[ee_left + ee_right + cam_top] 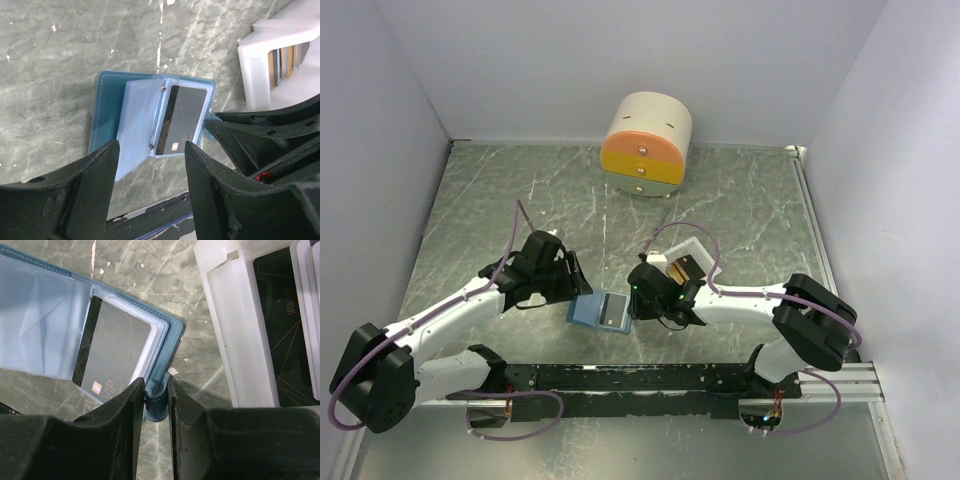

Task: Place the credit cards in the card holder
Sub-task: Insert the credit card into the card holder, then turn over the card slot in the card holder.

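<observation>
Right gripper (156, 390) is clamped on the tab (156, 409) of the open light-blue folding card holder (600, 312), which lies just left of it on the surface (740, 200); left gripper (150, 147), spread apart, hangs at its left edge.

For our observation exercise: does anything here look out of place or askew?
The dark card sits only partway in the clear sleeve of the wallet; one long edge sticks out uncovered. Nothing else stands out.

card holder (45, 325) cut off left, credit cards (280, 325) in tray (225, 330) cropped right
</observation>
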Robot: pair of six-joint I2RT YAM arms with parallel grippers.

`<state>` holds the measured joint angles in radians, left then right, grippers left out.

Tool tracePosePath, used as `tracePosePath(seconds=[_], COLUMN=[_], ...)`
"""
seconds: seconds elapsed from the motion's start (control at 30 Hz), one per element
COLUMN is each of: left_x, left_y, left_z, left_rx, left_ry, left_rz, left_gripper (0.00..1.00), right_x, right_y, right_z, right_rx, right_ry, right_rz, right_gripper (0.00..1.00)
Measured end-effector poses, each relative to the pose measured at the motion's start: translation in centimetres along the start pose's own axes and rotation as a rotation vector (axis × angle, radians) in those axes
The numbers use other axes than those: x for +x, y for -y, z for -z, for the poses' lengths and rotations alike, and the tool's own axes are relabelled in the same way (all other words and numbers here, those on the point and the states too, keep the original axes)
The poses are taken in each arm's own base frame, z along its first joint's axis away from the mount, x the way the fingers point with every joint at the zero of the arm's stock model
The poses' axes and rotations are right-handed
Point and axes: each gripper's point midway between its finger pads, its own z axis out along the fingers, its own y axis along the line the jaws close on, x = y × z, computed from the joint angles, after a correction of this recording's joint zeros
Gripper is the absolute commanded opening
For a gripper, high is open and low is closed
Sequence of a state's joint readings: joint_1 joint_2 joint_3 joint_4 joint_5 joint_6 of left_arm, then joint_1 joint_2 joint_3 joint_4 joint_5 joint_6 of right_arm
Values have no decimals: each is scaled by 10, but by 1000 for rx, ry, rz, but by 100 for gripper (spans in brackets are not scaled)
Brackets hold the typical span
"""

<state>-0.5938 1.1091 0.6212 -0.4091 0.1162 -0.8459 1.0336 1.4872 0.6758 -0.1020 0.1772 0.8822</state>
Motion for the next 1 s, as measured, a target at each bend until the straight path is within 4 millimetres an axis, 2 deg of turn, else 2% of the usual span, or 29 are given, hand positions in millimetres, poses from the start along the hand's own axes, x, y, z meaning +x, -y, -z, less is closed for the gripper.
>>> tracePosePath(seconds=[0.37, 1.0], left_x=[11, 18], left_y=[-10, 8], left_z=[-8, -10], left_rx=[-6, 107], left_ry=[-43, -89], left_rz=[9, 6], left_gripper=[65, 64], right_x=[1, 2], right_y=[-1, -1], right_z=[0, 0], right_rx=[-4, -6], right_ry=[-4, -6], right_rz=[1, 11], right_gripper=[26, 26])
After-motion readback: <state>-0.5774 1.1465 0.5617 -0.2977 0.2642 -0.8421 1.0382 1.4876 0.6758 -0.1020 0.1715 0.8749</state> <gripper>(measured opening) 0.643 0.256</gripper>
